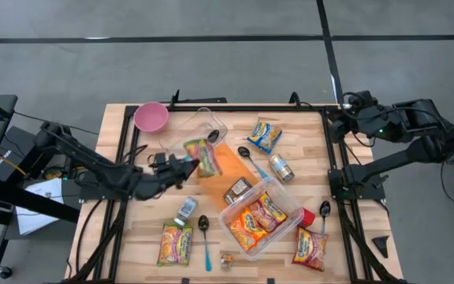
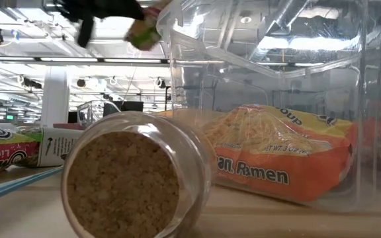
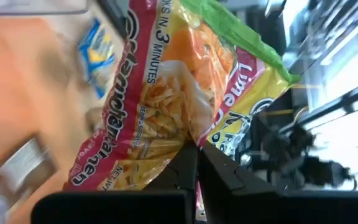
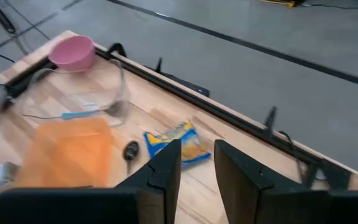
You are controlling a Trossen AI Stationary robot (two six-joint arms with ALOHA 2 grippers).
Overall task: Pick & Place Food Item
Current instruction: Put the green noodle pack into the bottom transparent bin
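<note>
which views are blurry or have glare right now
Left wrist view: the table behind the sharp ramen packet, pinched in the left gripper, is smeared. Low view: the clear container mirrors ceiling lights and the cork-lidded jar is soft. Right wrist view: a grey smear at one edge; the right gripper looks crisp. High view: evenly lit.

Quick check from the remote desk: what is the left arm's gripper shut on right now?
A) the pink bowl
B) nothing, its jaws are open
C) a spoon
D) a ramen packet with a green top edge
D: the left gripper has its jaws shut on the ramen packet, held up above the orange mat, while the pink bowl sits untouched at the table's far corner.
</note>
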